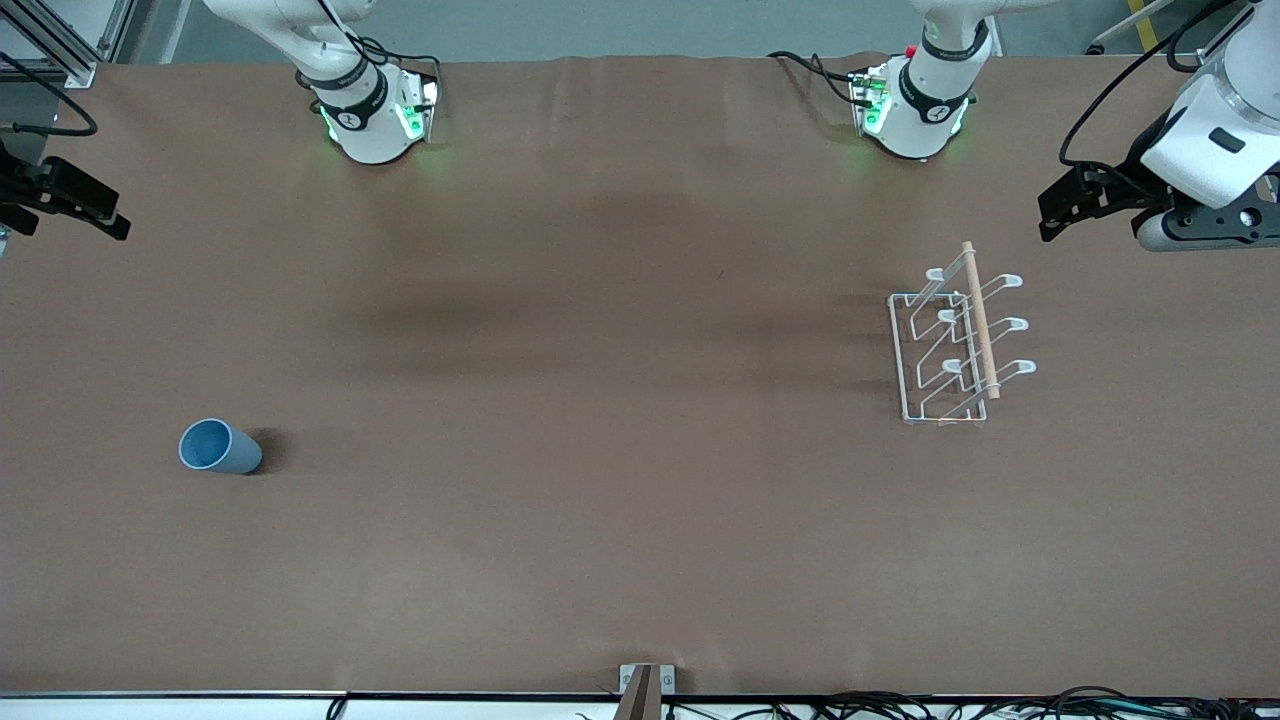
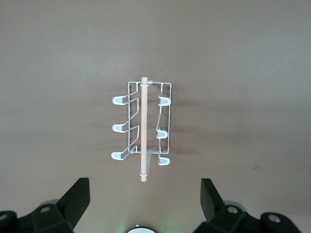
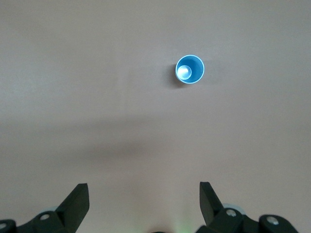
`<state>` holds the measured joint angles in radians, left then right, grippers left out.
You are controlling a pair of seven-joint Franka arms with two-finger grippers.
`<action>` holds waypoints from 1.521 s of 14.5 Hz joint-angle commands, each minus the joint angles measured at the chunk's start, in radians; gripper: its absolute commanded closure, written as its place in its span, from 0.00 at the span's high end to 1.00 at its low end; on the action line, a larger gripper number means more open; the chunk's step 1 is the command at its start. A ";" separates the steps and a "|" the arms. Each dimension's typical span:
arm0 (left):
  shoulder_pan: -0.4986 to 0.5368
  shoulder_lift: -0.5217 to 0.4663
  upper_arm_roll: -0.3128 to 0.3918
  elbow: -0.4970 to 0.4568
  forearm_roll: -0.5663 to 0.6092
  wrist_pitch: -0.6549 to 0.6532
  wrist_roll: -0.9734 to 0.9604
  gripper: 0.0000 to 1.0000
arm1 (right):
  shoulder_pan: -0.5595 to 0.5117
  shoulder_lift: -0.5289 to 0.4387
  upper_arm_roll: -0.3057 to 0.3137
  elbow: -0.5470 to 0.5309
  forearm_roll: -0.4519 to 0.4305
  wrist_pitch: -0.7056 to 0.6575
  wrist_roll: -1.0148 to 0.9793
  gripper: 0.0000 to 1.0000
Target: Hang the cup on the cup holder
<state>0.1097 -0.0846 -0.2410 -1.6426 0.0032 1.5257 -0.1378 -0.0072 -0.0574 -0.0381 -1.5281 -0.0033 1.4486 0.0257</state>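
Observation:
The cup is a small light-blue tumbler standing upright, mouth up, on the brown table toward the right arm's end; the right wrist view shows it from above. The cup holder is a white wire rack with looped prongs and a wooden rod on top, standing toward the left arm's end and empty; it also shows in the left wrist view. My left gripper is open and empty, up in the air beside the rack. My right gripper is open and empty, high above the table's end, well apart from the cup.
Both arm bases stand along the table's edge farthest from the front camera. A small metal bracket and cables lie at the edge nearest it. Brown table surface stretches between cup and rack.

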 commanded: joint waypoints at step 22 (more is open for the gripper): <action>-0.001 0.028 -0.004 0.058 -0.014 -0.042 0.012 1.00 | -0.169 0.312 0.003 -0.003 0.057 0.306 -0.074 1.00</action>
<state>0.1080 -0.0693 -0.2436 -1.6141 0.0004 1.5076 -0.1377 -0.1277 0.1834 -0.0453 -1.5437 0.0091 1.7172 -0.0035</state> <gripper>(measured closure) 0.000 0.000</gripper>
